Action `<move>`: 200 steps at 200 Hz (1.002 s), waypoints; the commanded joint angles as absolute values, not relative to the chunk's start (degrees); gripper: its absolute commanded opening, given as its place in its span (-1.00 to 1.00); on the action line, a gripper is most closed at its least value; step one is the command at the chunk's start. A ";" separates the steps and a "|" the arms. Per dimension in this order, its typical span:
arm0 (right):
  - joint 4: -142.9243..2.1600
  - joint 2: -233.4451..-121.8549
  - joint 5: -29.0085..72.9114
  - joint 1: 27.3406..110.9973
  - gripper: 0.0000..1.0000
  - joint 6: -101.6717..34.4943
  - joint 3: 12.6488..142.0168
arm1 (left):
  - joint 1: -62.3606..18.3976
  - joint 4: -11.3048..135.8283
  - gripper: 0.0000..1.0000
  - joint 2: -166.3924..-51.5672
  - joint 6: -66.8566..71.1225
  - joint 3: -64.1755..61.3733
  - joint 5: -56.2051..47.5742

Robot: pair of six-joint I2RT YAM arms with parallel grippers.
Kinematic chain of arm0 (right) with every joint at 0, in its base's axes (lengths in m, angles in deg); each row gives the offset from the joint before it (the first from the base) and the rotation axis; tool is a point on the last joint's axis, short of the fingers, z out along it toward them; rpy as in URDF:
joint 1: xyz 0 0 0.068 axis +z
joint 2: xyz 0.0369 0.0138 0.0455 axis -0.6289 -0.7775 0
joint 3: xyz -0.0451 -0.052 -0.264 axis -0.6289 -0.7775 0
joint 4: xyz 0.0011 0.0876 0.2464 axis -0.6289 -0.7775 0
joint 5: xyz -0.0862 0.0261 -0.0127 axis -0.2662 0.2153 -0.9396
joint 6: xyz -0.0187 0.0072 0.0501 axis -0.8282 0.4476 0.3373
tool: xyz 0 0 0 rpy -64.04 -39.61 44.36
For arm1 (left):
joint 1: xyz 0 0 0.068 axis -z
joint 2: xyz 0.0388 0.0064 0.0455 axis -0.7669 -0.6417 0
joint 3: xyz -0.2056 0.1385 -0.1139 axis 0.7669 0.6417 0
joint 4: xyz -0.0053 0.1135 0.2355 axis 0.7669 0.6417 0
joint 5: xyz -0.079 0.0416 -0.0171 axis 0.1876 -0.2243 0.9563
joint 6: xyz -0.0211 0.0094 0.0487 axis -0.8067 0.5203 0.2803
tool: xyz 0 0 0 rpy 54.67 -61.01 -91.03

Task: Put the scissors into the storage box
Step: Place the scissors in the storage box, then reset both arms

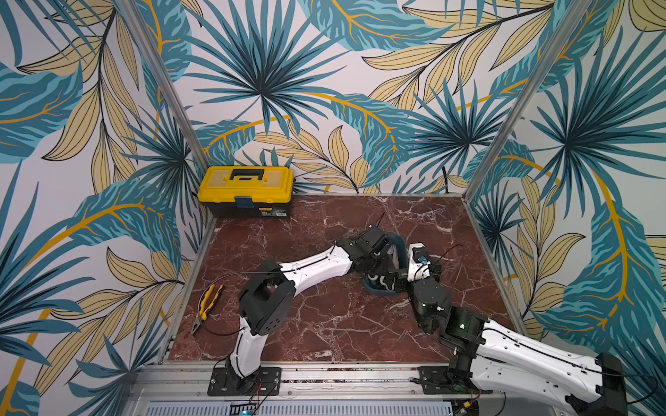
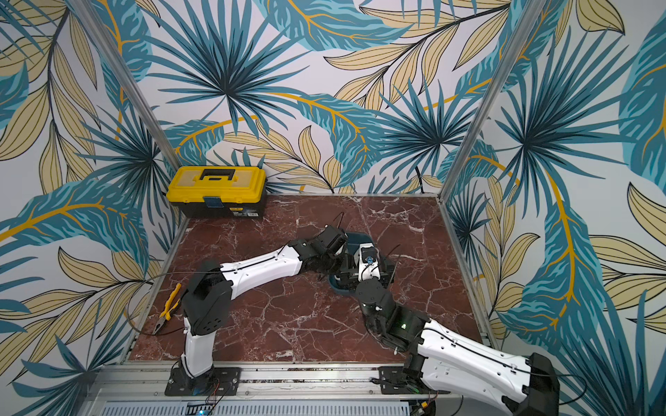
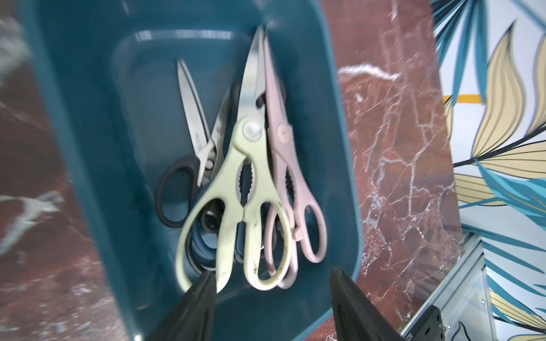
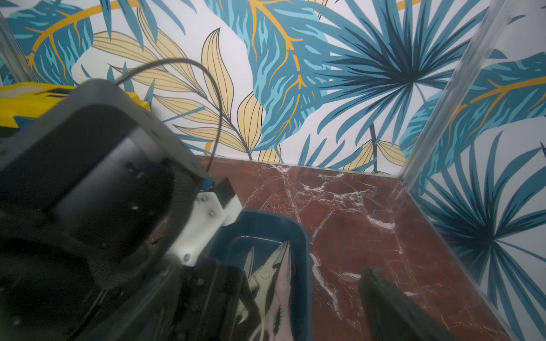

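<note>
Lying in the box (image 3: 88,147), just below and ahead of the left end effector (image 3: 271,273), the scissors (image 3: 251,133) are heaped lengthwise. A cream pair (image 3: 230,168) sits on top, a pink pair (image 3: 282,147) touches it alongside, and black-handled ones (image 3: 174,192) are partly buried beneath. The blades point away from this end effector and the handle loops sit nearest its fingers. Its jaws stand well apart with nothing between them. One fingertip (image 3: 206,286) overlaps the cream loop in the left wrist view; whether it touches I cannot tell. The right end effector (image 4: 298,274) is spread wide and holds nothing — its visible finger (image 4: 384,304) hangs over the bench (image 4: 369,206) just beside the box's outer wall, apart from it. A toolbox (image 1: 245,191) and pliers (image 1: 207,302) lie well apart from both end effectors.
</note>
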State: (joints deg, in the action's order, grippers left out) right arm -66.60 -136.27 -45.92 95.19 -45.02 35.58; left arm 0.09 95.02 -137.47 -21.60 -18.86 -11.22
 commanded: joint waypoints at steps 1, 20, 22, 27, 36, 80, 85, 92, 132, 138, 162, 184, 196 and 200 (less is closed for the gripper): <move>-63.99 -131.55 -48.98 94.13 0.99 -46.22 33.13 | -0.59 91.50 0.33 -126.85 -18.96 -14.60 -18.95; -62.06 -129.34 -44.97 90.11 0.99 -47.95 30.73 | -0.60 86.93 0.37 -116.97 -14.26 -6.81 -31.03; -62.07 -129.31 -44.12 89.59 0.99 -48.13 30.55 | -0.60 86.73 0.38 -116.35 -13.75 -6.09 -32.58; -62.90 -129.28 -42.22 87.75 0.99 -48.12 30.51 | -0.63 86.65 0.42 -113.43 -12.82 -4.24 -36.40; -66.00 -129.59 -39.85 84.61 0.99 -47.44 31.02 | -0.69 86.50 0.46 -109.10 -10.71 -0.96 -44.85; -50.25 -131.11 -41.50 73.87 0.99 -56.95 21.39 | -1.02 67.81 0.91 -88.32 4.66 24.55 -80.94; -47.78 -131.39 -41.01 72.91 0.99 -57.41 19.96 | -1.39 61.73 0.91 -86.18 9.90 28.78 -81.47; -46.26 -131.81 -40.38 71.22 0.99 -56.55 18.81 | -2.02 55.04 0.92 -83.48 15.90 34.07 -81.09; -52.58 -137.30 -38.86 64.70 0.99 -47.63 19.86 | -9.46 56.03 1.00 -72.27 15.36 49.42 -82.97; -51.41 -138.26 -38.74 64.09 0.99 -47.61 19.43 | -10.01 54.68 1.00 -70.38 15.74 51.62 -83.89; -48.58 -142.12 -37.44 61.34 0.99 -47.02 18.93 | -15.11 48.00 1.00 -62.54 20.52 60.78 -79.32; -42.96 -147.36 -32.24 57.83 0.99 -45.89 18.07 | -23.03 43.73 1.00 -56.93 21.93 67.62 -69.55; -38.58 -150.49 -27.88 56.55 0.99 -47.09 17.81 | -26.33 41.50 1.00 -54.39 23.76 69.58 -63.01; -37.04 -151.54 -26.12 56.32 0.99 -47.91 17.69 | -27.39 40.20 1.00 -53.71 24.76 70.38 -60.64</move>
State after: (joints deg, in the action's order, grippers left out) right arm -46.67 -147.07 -34.38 58.12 -47.81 19.45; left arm -22.35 49.30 -57.34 19.45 66.34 -73.41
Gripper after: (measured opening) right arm 0.995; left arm 0.999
